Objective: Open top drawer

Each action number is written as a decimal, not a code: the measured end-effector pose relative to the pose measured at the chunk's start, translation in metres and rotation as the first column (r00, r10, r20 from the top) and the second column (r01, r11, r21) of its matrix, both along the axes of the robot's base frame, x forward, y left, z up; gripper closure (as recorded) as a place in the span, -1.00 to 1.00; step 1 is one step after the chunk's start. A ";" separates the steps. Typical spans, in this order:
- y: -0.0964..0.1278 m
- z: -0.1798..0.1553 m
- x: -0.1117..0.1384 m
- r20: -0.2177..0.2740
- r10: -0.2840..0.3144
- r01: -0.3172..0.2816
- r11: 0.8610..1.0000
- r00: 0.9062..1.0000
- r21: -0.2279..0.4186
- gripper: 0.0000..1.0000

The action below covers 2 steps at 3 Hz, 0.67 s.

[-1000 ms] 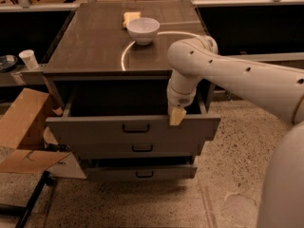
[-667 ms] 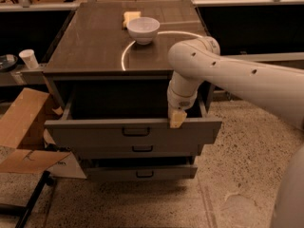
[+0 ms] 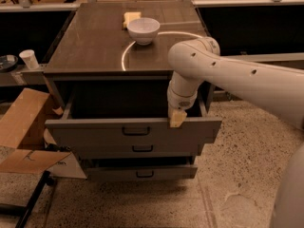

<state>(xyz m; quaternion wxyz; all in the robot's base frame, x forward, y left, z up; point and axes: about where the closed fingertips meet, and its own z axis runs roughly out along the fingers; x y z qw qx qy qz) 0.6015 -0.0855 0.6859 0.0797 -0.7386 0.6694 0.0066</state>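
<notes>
The top drawer (image 3: 95, 132) is a wide grey drawer with a tall front panel and a small black loop handle (image 3: 136, 131) at its centre. It stands pulled out from the cabinet, its dark tray open above the panel. My gripper (image 3: 176, 118) hangs from the white arm at the top edge of the drawer front, right of the handle, its tan tip over the rim. Two shorter drawers (image 3: 137, 148) sit below it.
A white bowl (image 3: 143, 30) and a yellow sponge (image 3: 131, 18) sit on the cabinet top. A paper cup (image 3: 29, 59) stands on a ledge at left. Cardboard pieces (image 3: 21, 127) lie on the floor left of the cabinet.
The top drawer has slid a little further out toward the camera, and my gripper has moved with its front edge.
</notes>
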 end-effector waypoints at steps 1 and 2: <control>0.000 0.000 0.000 0.000 0.000 0.000 1.000 1.000 0.000 -0.46; 0.000 0.000 0.000 0.000 0.000 0.000 1.000 1.000 0.000 -0.92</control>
